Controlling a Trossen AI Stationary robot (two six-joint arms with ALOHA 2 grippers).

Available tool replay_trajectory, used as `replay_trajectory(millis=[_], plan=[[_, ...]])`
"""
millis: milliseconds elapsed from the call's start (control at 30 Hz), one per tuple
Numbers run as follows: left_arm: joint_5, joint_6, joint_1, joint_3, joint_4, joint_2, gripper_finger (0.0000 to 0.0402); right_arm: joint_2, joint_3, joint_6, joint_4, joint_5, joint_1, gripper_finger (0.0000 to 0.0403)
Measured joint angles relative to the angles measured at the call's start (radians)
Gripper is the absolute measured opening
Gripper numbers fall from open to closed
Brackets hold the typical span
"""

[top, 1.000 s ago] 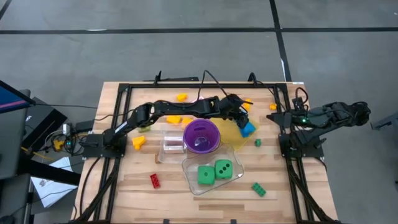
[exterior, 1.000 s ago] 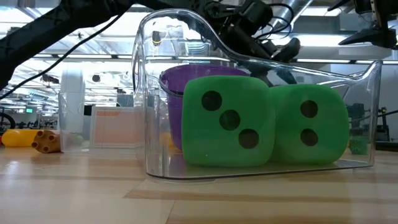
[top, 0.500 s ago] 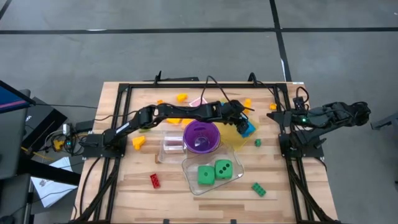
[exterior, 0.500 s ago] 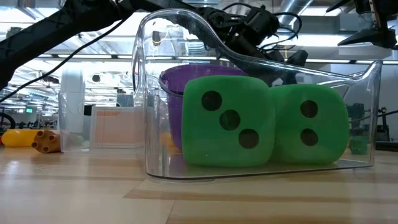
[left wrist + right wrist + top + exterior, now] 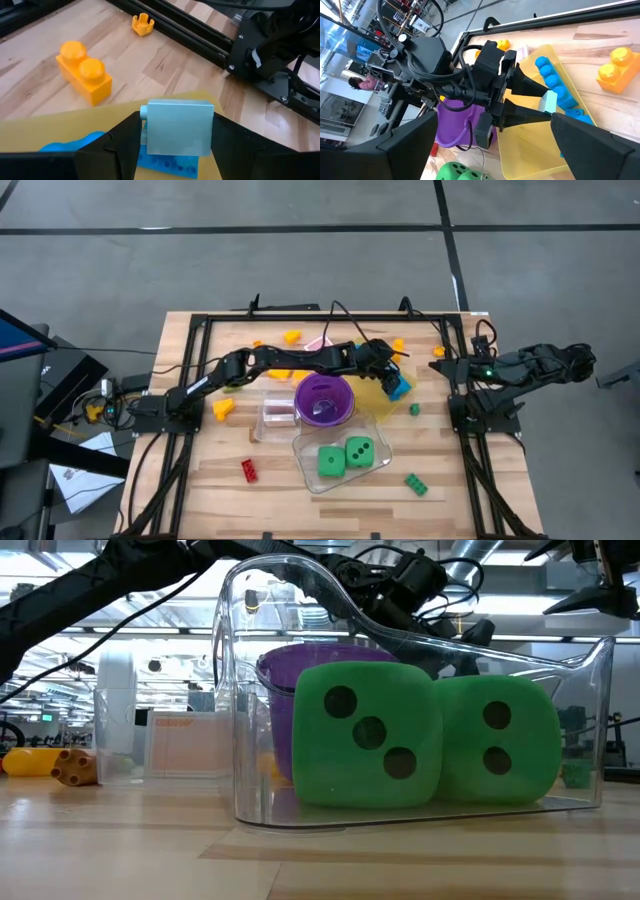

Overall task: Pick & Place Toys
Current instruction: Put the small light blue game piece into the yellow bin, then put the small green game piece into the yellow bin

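My left gripper (image 5: 388, 372) reaches from the table's left over the yellow tray (image 5: 372, 397) and is shut on a light blue brick (image 5: 177, 127), also seen in the right wrist view (image 5: 549, 102). Darker blue bricks (image 5: 167, 162) lie in the tray just under it. Two green dice (image 5: 345, 457) sit in a clear tub (image 5: 305, 445). My right gripper (image 5: 442, 366) waits open at the table's right side. An orange brick (image 5: 85, 75) lies on the wood beyond the tray. My left gripper pinches the light blue brick by two opposite sides (image 5: 146, 131) between its two fingers. The fingers (image 5: 530, 89) slant down from the table's left. The brick sits upright just over the blue bricks in the tray; whether it touches them I cannot tell.
A purple cup (image 5: 323, 400) stands beside the tray, with a second clear tub (image 5: 278, 410) to its left. Loose bricks lie about: red (image 5: 248, 470), green (image 5: 416, 483), yellow (image 5: 222, 409), orange (image 5: 292, 336). A black frame (image 5: 200, 330) borders the table.
My left gripper has come down a little toward the yellow tray with the light blue brick still between its fingers, then kept still.
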Motion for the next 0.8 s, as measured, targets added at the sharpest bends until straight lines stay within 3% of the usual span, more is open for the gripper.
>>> replay_trajectory(millis=[167, 433, 800], plan=[[0.000, -0.044, 0.003, 0.000, 0.000, 0.000, 0.0207, 0.000, 0.000, 0.000, -0.001, 0.000, 0.000, 0.0379], [0.000, -0.052, 0.005, 0.000, 0.000, 0.000, 0.0253, 0.000, 0.000, -0.006, -0.001, 0.000, 0.000, 0.0379], [-0.002, -0.052, 0.043, 0.000, 0.026, -0.029, 0.0248, 0.000, 0.000, -0.008, -0.001, 0.000, 0.000, 0.0379]])
